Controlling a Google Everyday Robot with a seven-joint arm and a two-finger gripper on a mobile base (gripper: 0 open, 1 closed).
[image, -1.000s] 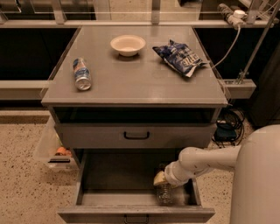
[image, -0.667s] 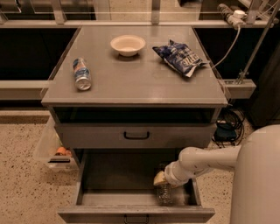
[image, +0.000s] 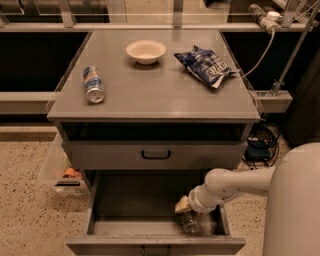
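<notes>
My white arm (image: 235, 182) reaches from the right down into the open bottom drawer (image: 150, 244) of a grey cabinet. The gripper (image: 189, 205) sits low in the drawer's right front corner, close to its floor. A small yellowish gripper finger shows right at the wrist. On the cabinet top (image: 155, 95) a drink can (image: 93, 85) lies on its side at the left. A white bowl (image: 146, 51) stands at the back middle, and a blue chip bag (image: 205, 66) lies at the back right.
The drawer above is closed, with a dark handle (image: 155, 155). A clear plastic bin (image: 61, 172) holding small items sits on the speckled floor left of the cabinet. Cables and a dark box (image: 259, 146) lie to the right. A rail runs behind the cabinet.
</notes>
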